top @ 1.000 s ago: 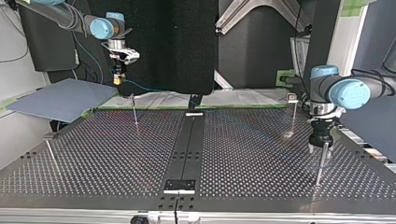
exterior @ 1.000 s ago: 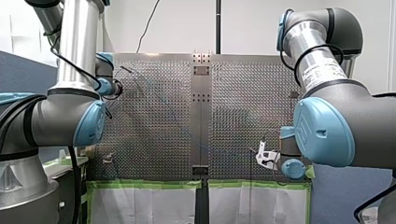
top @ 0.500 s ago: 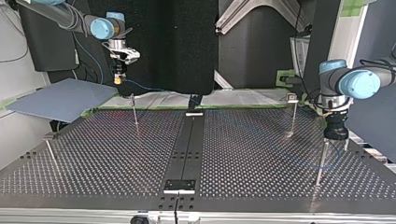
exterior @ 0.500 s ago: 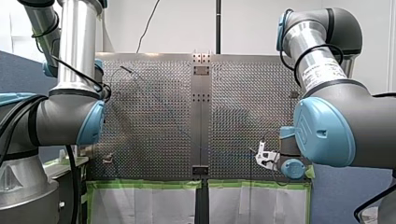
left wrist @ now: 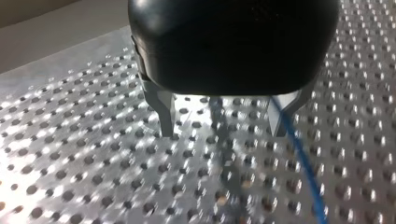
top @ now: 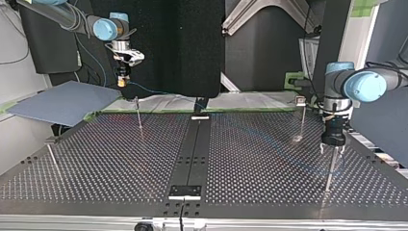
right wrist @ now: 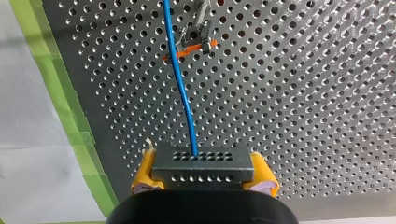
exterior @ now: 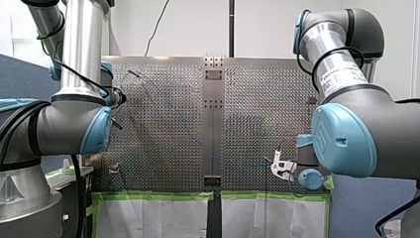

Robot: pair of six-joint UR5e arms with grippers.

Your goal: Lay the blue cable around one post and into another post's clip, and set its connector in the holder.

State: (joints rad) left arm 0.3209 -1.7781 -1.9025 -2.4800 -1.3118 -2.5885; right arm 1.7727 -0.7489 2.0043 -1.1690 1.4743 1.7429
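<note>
- Connector (right wrist: 203, 161), a grey block with rows of small holes, is clamped between the yellow pads (right wrist: 262, 173) of the right gripper (top: 123, 82), whose jaws are closed on it.
- In the top view that gripper hangs above the far edge of the perforated tabletop (top: 120, 163), at the view's left.
- Blue cable (right wrist: 180, 79) leaves the connector's face and runs ahead of the gripper. It passes just beside a clip post (right wrist: 198, 35) that carries an orange tag; I cannot tell whether the two touch.
- At the top view's right, the left gripper (top: 332, 149) hangs behind a thin upright post (top: 329, 171).
- Its jaws stand wide, with the metal fingers (left wrist: 163, 114) on either side of a dark shadow on the tabletop and nothing gripped between them.
- In the left wrist view the cable slants down past one finger toward the tabletop.
- A second upright post (top: 301, 120) stands near the left gripper, toward the far edge.
</note>
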